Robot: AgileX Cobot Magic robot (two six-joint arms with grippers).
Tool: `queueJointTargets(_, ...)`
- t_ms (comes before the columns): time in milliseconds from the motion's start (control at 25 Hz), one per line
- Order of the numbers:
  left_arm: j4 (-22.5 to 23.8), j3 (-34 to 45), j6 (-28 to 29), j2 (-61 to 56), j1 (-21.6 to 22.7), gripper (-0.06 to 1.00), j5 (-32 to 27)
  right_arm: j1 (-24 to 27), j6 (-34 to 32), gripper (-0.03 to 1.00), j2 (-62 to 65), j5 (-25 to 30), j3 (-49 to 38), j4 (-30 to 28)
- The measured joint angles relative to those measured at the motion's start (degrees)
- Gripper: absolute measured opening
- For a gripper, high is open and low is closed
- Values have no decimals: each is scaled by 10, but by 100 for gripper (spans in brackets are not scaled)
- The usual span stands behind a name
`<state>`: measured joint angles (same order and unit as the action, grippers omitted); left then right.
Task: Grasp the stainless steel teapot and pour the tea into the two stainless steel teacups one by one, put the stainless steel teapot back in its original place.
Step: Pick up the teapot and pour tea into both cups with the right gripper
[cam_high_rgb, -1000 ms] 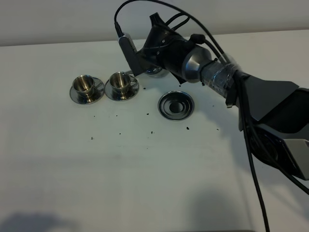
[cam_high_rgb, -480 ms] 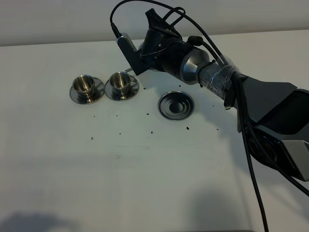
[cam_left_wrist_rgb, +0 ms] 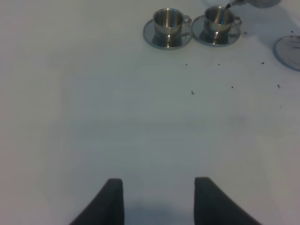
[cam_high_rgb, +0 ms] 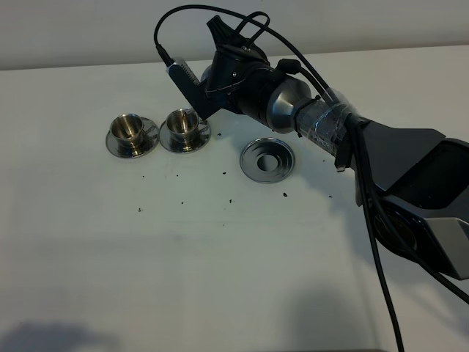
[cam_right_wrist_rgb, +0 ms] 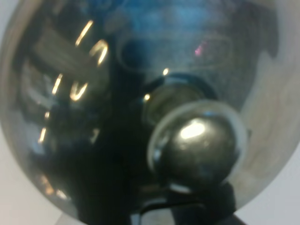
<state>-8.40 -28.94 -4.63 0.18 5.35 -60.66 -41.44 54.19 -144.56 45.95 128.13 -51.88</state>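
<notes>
Robotics lab bench: a plain white tabletop [cam_high_rgb: 146,279] met a pale wall [cam_high_rgb: 88,29] at 12 o'clock, where a tape-wrapped robot arm [cam_high_rgb: 381,154] trailing black cables [cam_high_rgb: 382,257] reached in from 4 o'clock.

The right arm [cam_high_rgb: 315,117] and teapot [cam_right_wrist_rgb: 70,117] are hanging over one cup [cam_high_rgb: 181,123], maybe blocking it; the near table [cam_high_rgb: 220,264] is lying open.

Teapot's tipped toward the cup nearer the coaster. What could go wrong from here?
1. The spout tip hangs by the rim of the teacup nearer the coaster, not over its middle, so tea may hit the saucer or table.
2. The two saucers sit close together; swinging to the other teacup could clip the first.
3. In the high view the right arm hides most of the stainless steel teapot, so too steep a tilt may go unseen.
</notes>
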Motion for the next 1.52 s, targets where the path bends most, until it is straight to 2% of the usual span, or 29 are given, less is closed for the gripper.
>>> queueJointTargets(240, 0, 0, 0, 0, 0, 39, 0, 0, 23, 18, 0, -4, 0, -15)
queueJointTargets(560, 0, 0, 0, 0, 0, 39, 0, 0, 24, 18, 0, -29, 0, -41)
queueJointTargets(1520, 0, 0, -1, 0, 0, 39, 0, 0, 26, 18, 0, -54, 0, -102)
